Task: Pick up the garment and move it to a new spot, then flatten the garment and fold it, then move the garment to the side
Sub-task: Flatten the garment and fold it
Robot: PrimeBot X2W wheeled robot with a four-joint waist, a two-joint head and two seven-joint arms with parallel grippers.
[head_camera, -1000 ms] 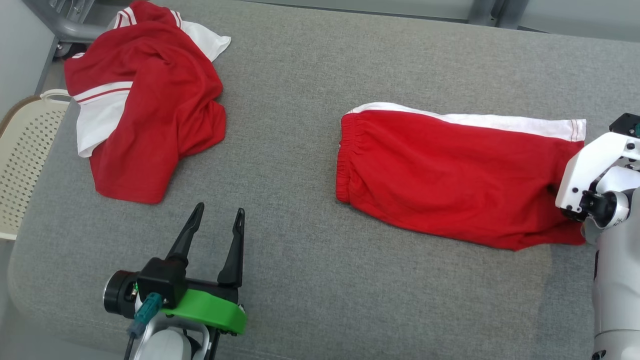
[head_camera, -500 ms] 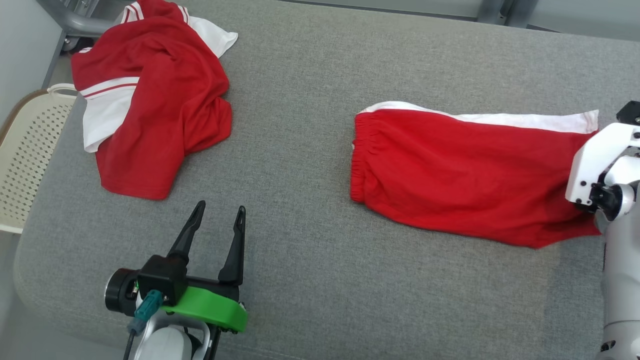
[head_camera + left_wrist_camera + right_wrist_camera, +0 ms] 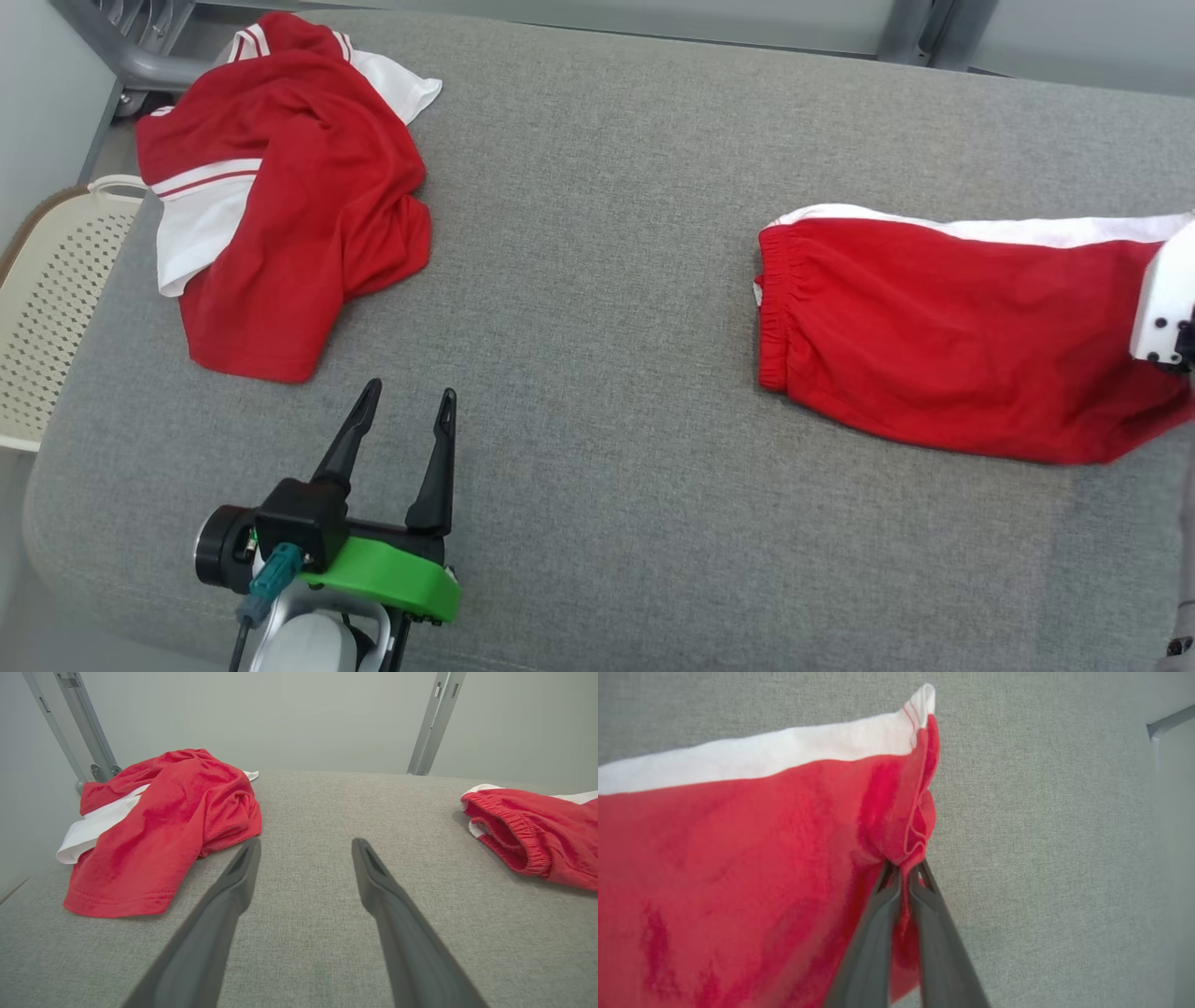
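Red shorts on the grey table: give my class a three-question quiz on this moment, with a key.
1. True or false: the right gripper is shut on the leg hem of the red shorts.
2. The left gripper is: A open, holding nothing; B shut, empty; C shut on the shorts' waistband.
3. Which garment lies crumpled near the cream basket, at a corner of the grey table?
Key: 1 true; 2 A; 3 the red and white shirt.
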